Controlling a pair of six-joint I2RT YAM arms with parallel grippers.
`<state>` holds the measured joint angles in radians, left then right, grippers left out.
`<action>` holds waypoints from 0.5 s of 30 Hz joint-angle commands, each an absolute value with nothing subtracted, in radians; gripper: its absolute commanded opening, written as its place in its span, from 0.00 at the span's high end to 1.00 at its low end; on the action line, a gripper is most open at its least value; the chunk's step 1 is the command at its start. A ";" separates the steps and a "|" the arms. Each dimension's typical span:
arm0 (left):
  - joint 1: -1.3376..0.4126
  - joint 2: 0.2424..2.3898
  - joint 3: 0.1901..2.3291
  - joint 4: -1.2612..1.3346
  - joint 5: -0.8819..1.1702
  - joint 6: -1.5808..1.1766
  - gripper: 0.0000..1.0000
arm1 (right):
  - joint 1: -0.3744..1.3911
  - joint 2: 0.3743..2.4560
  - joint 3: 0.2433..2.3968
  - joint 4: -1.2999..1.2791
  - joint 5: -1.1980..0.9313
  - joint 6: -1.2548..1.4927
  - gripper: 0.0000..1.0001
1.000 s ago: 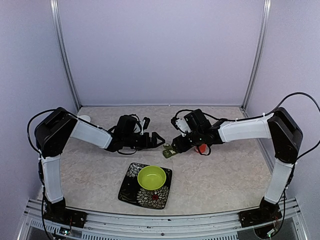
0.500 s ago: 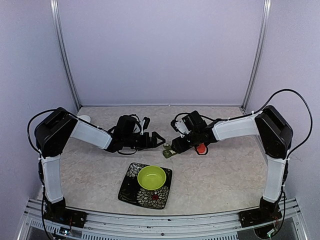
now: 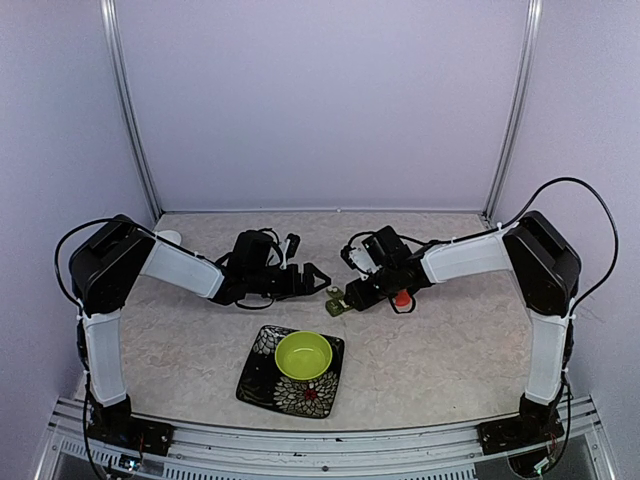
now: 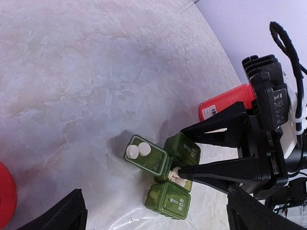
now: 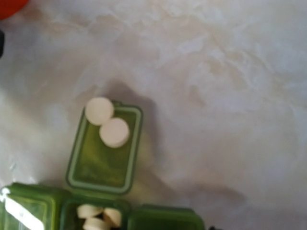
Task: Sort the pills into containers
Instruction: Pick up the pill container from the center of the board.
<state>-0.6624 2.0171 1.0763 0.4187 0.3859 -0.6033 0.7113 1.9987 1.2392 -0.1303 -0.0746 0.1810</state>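
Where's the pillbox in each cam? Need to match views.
Top external: pillbox is tiny, mid-table, just beyond the plate.
Left wrist: pillbox is lower centre, with one lid flipped open to the upper left.
Right wrist: pillbox runs along the bottom edge at left, cropped.
Landmark: the open lid with two white pills on it shows in both wrist views. It is too small to make out from the top.

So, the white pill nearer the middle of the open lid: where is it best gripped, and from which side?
Probably by its thin round edge, coming straight down. The pill lies flat on the open lid, so only its rim offers opposite faces. It touches the second pill toward the lid's corner, so close on the two free sides.
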 commanded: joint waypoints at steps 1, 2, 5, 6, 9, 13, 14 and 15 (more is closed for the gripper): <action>-0.666 2.011 1.085 0.446 0.396 -0.609 0.01 | 0.709 2.023 1.262 -0.144 -0.073 0.181 0.55; -0.667 2.011 1.086 0.446 0.397 -0.609 0.01 | 0.709 2.024 1.261 -0.143 -0.074 0.181 0.57; -0.667 2.014 1.086 0.449 0.398 -0.610 0.01 | 0.709 2.020 1.261 -0.136 -0.076 0.179 0.63; -0.668 2.015 1.086 0.451 0.400 -0.611 0.01 | 0.709 2.017 1.263 -0.134 -0.075 0.179 0.65; -0.669 2.019 1.089 0.455 0.405 -0.617 0.01 | 0.709 2.012 1.264 -0.133 -0.071 0.179 0.68; -0.671 2.023 1.091 0.453 0.405 -0.618 0.01 | 0.709 1.997 1.264 -0.132 -0.070 0.179 0.71; -0.672 2.025 1.092 0.453 0.405 -0.620 0.01 | 0.709 1.993 1.263 -0.130 -0.070 0.179 0.72; -0.671 2.028 1.093 0.452 0.405 -0.623 0.01 | 0.709 1.987 1.262 -0.130 -0.070 0.179 0.72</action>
<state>-0.6655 2.0171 1.0763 0.4194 0.3901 -0.6102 0.7113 1.9991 1.2438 -0.1303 -0.0731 0.1780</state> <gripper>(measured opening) 0.989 0.326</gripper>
